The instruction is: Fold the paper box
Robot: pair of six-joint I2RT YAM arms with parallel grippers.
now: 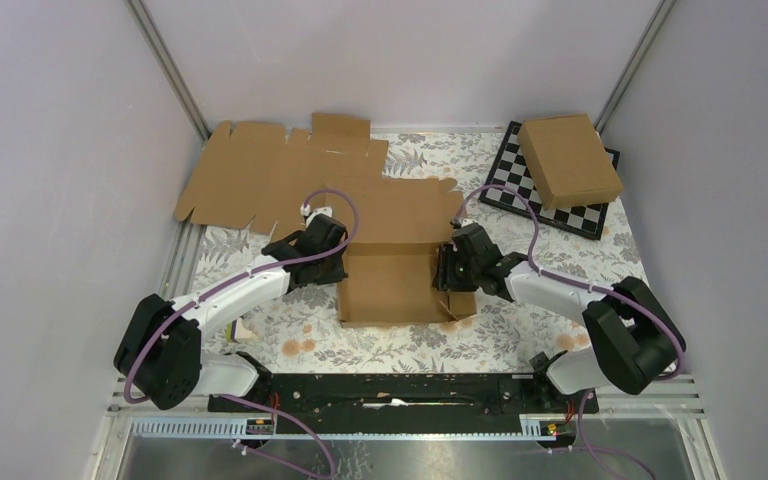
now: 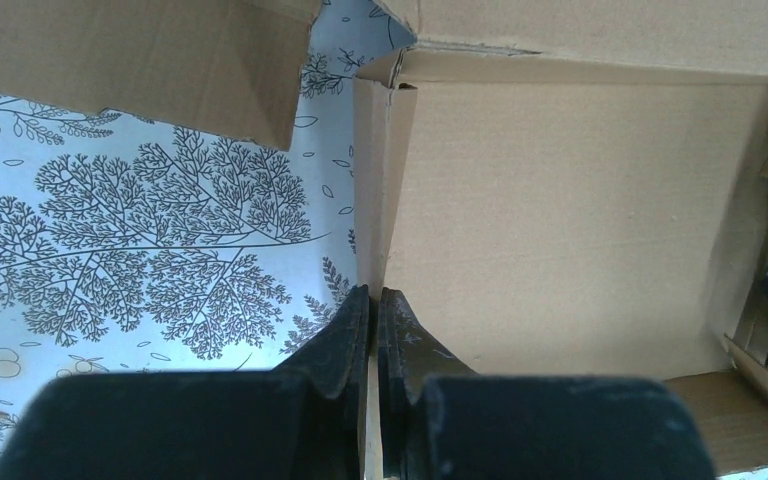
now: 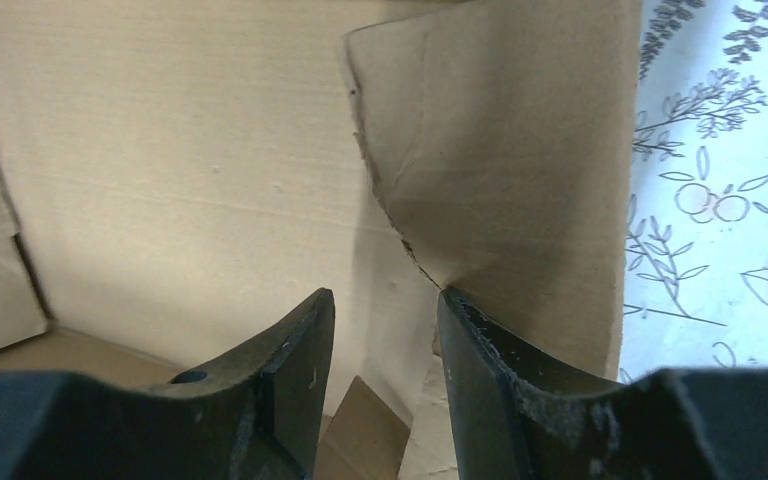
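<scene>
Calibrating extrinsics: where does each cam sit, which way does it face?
Top external: above and behind the robot, looking down at left arm, right arm, paper box.
Left wrist: behind the left claw, shut on the box's left wall.
Right wrist: behind the right claw, open at its right flap.
All three share the box.

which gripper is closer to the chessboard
Right. The right gripper sits at the right wall of the paper box, the side toward the chessboard; the left gripper pinches the box's left wall, farther from the board.
</scene>
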